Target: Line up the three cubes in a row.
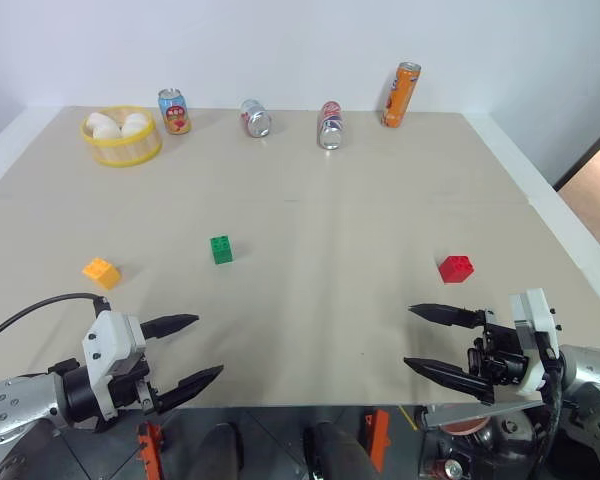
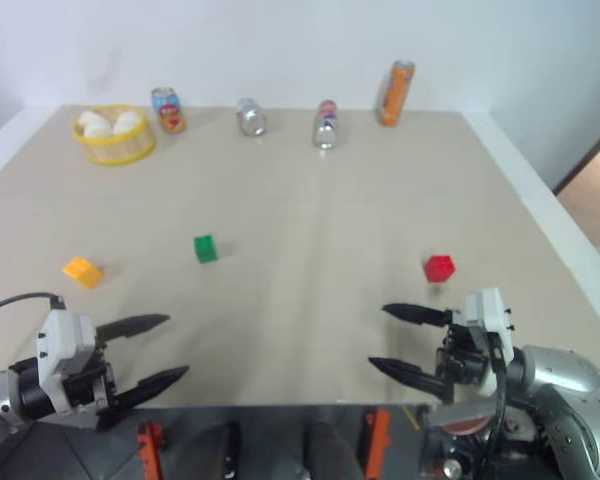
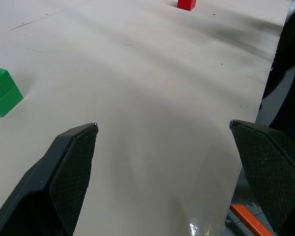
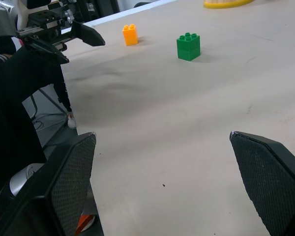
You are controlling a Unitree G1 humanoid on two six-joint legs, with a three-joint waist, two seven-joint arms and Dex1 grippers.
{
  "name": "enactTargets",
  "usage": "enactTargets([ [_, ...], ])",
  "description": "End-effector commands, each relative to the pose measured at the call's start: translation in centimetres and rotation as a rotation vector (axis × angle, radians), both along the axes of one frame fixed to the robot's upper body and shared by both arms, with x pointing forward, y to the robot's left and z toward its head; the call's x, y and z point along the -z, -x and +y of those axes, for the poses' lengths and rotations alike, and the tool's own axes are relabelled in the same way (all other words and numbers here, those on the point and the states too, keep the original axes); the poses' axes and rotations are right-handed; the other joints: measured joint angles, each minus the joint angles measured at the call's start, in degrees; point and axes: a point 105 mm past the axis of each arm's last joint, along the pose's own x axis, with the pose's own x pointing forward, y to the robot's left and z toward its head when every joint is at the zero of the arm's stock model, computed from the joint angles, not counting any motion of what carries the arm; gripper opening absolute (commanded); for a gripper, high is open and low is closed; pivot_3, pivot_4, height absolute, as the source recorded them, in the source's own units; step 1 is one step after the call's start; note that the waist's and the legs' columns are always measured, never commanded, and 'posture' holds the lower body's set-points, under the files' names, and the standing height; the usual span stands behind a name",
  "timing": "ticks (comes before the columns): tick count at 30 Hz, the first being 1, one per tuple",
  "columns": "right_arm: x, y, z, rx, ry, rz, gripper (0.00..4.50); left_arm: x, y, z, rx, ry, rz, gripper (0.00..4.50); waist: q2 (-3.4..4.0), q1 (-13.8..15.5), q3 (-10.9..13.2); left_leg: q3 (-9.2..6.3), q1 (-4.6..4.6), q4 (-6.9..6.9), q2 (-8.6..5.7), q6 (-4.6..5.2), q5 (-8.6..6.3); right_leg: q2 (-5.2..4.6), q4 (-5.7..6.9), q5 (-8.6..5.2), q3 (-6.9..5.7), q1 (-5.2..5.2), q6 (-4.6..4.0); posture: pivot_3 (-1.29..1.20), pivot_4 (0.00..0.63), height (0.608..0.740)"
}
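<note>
Both grippers gape (empty); red cube cut off.

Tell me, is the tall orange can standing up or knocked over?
Standing up. The orange can rests on its base at the table's far edge, leaning no more than slightly, its top end uppermost.

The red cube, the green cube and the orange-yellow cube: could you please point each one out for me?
red cube [image 1: 456, 268], left eye view, its front face.
green cube [image 1: 221, 249], left eye view, its front face.
orange-yellow cube [image 1: 101, 271], left eye view, its studded top.
</note>
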Motion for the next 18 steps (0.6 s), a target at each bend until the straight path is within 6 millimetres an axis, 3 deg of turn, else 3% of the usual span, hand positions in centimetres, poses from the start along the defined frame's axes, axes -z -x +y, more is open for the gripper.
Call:
enactTargets([
  [1,-0.64,0.18,-0.03,-0.007,0.016,-0.025,4.5,-0.99,0.28,-0.54,0.028,0.0,-0.042,4.46,0.0,0.0,0.0,0.0,0.0,0.0,0.0,0.0,0.0,0.0,0.0,0.0,0.0,0.0,0.0,0.0,0.15,0.74],
  [18,-0.32,-0.09,-0.04,0.012,0.039,0.044,4.5,-1.52,-0.07,-0.94,0.041,0.014,-0.069,4.46,0.0,0.01,-0.01,0.01,0.02,0.06,-0.01,0.0,0.0,0.0,0.01,0.02,0.03,0.05,0.02,0.0,0.15,0.74],
])
